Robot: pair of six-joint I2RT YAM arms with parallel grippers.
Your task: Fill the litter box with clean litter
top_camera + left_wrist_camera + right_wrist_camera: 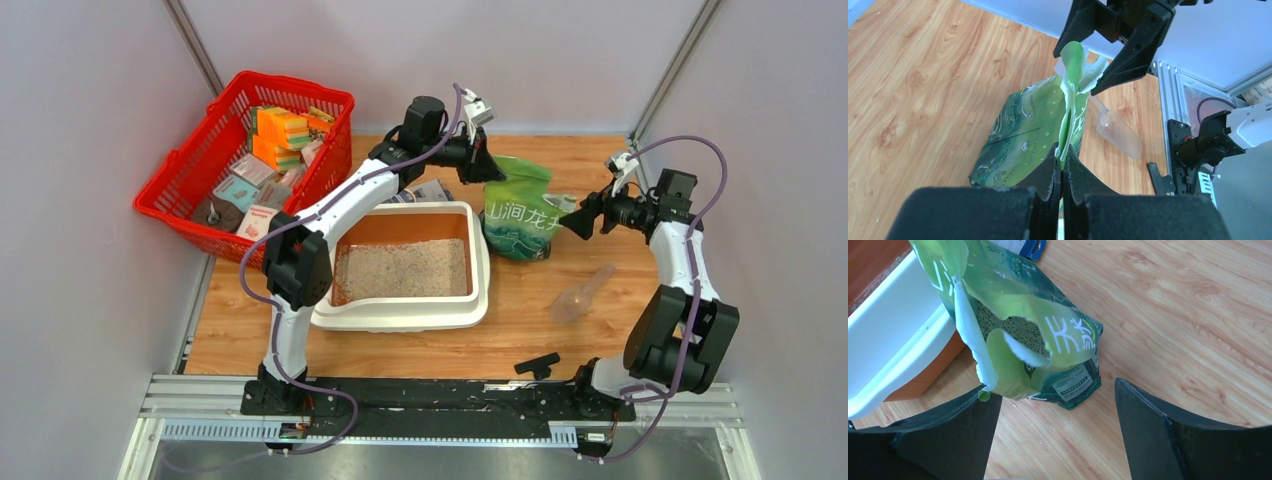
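Above the desk (520,335), the top view has the box (400,315) at the centre, with litter (400,268) spread over most of its floor and orange showing at the far end. The bag (520,225) stands just right of it. The left pincer (487,165) sits at the bag's top. The right pincer (568,222) hangs beside the bag's other side, with a scoop (582,293) lying nearer.

From the left wrist, the left pincer (1063,167) is clamped together on the bag's (1023,135) torn top edge. The right pincer (1074,74) stands apart around the upper flap, gripping nothing.

From the right wrist, the right pincer (1055,390) gapes wide. The bag's (1068,335) mouth is open with litter (1013,327) showing inside, and the box's rim (893,355) is close on the left.

The step in hand looks like securing the bag for another pour. Next, the left pincer opens and lets go of the bag's top. A one-edge grip may let the bag sag, so the right pincer likely needs to support its body.
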